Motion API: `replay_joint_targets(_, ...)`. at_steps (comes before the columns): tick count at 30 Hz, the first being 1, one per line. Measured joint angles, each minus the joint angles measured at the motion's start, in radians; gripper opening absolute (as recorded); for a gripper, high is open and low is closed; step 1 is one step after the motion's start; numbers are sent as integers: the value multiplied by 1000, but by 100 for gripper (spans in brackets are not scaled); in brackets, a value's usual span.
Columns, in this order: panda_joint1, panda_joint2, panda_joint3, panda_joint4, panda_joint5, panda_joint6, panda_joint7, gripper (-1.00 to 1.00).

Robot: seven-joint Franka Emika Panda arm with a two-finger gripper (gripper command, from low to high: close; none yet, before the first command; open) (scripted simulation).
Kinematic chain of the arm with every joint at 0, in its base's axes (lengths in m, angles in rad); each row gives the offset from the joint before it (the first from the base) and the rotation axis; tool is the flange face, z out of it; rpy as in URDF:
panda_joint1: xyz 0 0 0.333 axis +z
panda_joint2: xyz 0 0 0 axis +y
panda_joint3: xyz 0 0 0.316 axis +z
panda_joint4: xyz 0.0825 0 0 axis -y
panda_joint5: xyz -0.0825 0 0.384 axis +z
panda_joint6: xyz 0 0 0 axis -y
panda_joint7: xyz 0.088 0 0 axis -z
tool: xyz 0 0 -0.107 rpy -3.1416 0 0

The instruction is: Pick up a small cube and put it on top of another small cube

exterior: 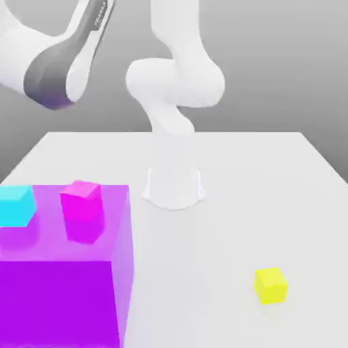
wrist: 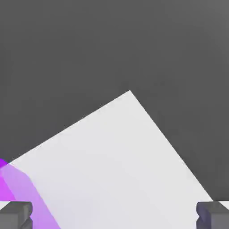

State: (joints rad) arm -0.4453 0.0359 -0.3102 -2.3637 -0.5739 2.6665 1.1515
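Note:
The small cubes are in the exterior view. In the hand view my gripper (wrist: 114, 216) is open, its two grey fingertips (wrist: 15, 215) standing wide apart with nothing between them. It hangs high above the white table (wrist: 120, 165), looking down on one of the table's corners. In the exterior view the white arm (exterior: 173, 81) rises from its base at the table's middle and bends off toward the exterior view's upper left. A small yellow cube (exterior: 270, 285) sits alone on the table at the front of the exterior view's right.
A big translucent purple box (exterior: 64, 292) fills the front of the exterior view's left; its edge (wrist: 13, 188) appears in the hand view. A magenta cube (exterior: 82, 211) and a lighter cyan-blue cube (exterior: 15, 205) stand at its far side. Dark floor surrounds the table.

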Motion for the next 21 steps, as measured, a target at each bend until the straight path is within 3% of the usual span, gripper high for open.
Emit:
replay_joint_targets(4,-63,73,-73,-30,-179,20,109,0)
replay_joint_targets(11,-165,159,-158,-151,-209,91,108,0)
replay_joint_targets(15,-232,171,-129,-222,-95,133,20,0)
replay_joint_targets(21,-318,130,-6,-310,164,161,-172,0)
